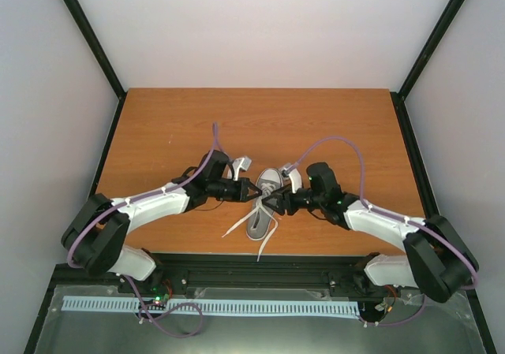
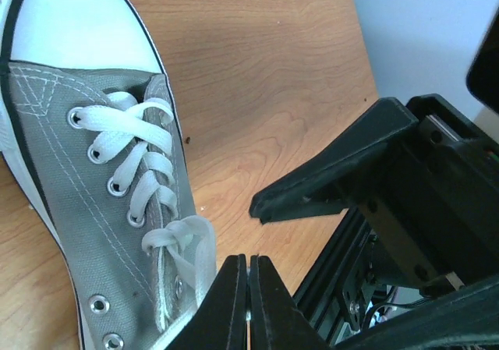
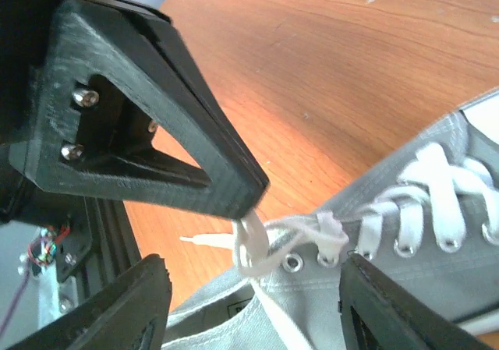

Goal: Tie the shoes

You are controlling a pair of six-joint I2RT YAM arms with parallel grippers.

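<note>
The grey sneaker (image 1: 264,206) with a white toe cap lies near the table's front edge, toe pointing away. It also shows in the left wrist view (image 2: 86,171) and the right wrist view (image 3: 405,288). Its white laces (image 3: 253,245) are crossed near the top eyelets, and loose ends trail toward the front (image 1: 263,247). My left gripper (image 1: 256,194) (image 2: 249,260) is shut and pinches a lace strand just over the shoe's opening. Its tip shows in the right wrist view (image 3: 248,202). My right gripper (image 1: 271,204) (image 3: 253,272) is open, its fingers either side of the top eyelets.
The wooden table (image 1: 260,125) sits inside white walls with black frame posts. A black rail (image 1: 260,267) runs along the near edge, just behind the shoe's heel. One right finger (image 2: 335,171) hangs close beside my left gripper.
</note>
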